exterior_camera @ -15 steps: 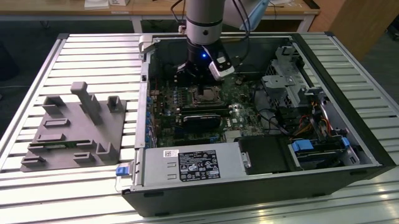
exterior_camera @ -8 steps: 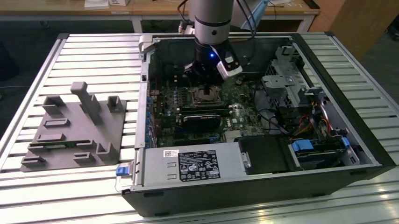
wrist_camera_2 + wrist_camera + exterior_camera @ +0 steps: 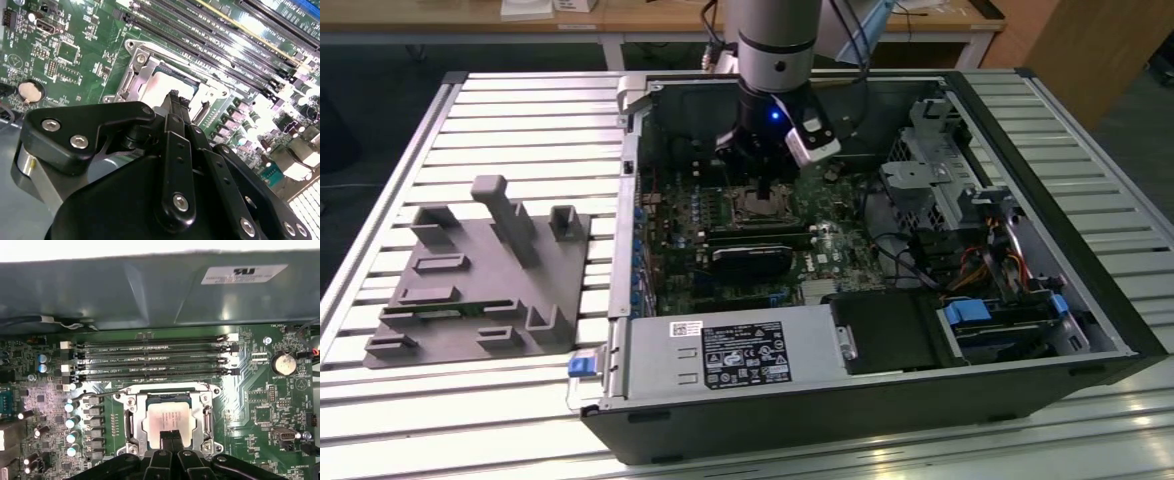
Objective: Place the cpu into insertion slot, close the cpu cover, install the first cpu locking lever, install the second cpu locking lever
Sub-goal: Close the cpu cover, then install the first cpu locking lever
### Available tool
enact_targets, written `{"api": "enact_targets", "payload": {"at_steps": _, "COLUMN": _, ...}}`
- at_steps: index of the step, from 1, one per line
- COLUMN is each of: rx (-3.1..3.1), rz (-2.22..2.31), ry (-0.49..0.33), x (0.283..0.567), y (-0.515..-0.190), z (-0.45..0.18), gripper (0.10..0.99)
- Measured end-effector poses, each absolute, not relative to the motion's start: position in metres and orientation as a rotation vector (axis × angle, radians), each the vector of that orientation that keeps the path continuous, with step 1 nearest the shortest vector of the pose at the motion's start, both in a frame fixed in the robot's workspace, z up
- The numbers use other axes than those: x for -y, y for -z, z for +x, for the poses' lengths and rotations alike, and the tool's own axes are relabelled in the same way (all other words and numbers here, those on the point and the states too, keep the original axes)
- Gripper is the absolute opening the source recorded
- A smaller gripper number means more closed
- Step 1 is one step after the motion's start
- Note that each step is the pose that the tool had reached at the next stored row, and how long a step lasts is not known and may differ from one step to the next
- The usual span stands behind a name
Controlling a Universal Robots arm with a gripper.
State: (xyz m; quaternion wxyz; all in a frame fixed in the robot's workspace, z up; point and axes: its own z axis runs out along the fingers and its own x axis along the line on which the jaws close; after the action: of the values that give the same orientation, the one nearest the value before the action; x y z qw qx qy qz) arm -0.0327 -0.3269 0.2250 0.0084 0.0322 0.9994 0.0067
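Looking across the room, I see a wide slatted metal table (image 3: 520,110) carrying an open black computer case (image 3: 881,420). A grey plastic fixture (image 3: 480,275) of posts and slots lies beside the case, towards the exterior view's left. A silver-and-black robot arm (image 3: 774,40) reaches straight down into the case, over the green motherboard (image 3: 250,390).

In the first wrist view, next to the long black memory slots (image 3: 155,357), the cpu cover (image 3: 135,415), a thin silver square plate with a large window, lies flat. It frames the cpu (image 3: 167,417), a small silvery-grey square chip sitting in the socket. The gripper (image 3: 170,436) hangs over the cpu's edge on the side away from the memory slots. Its two black fingers are pressed together with barely a seam between them, and I can see nothing held. Whether the tips touch the chip I cannot tell.

To my mind the danger is sideways force. If the tips bear on the chip or catch the window's rim, they could skew the cpu on its contacts or lift the cover, since I cannot say it is locked down. A thin wire lever (image 3: 107,392) runs along the socket's side towards the memory slots, but whether it is hooked under its catch is hard to make out. The gripper's own black body hides the socket's opposite edge, and in the exterior view the socket is dim but visible beneath the arm.
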Motion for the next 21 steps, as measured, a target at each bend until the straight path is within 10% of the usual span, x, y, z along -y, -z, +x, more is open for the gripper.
{"api": "enact_targets", "payload": {"at_steps": 21, "rx": -3.123, "rz": 0.101, "ry": -0.037, "x": 0.3269, "y": -0.2345, "z": -0.0327, "gripper": 0.106}}
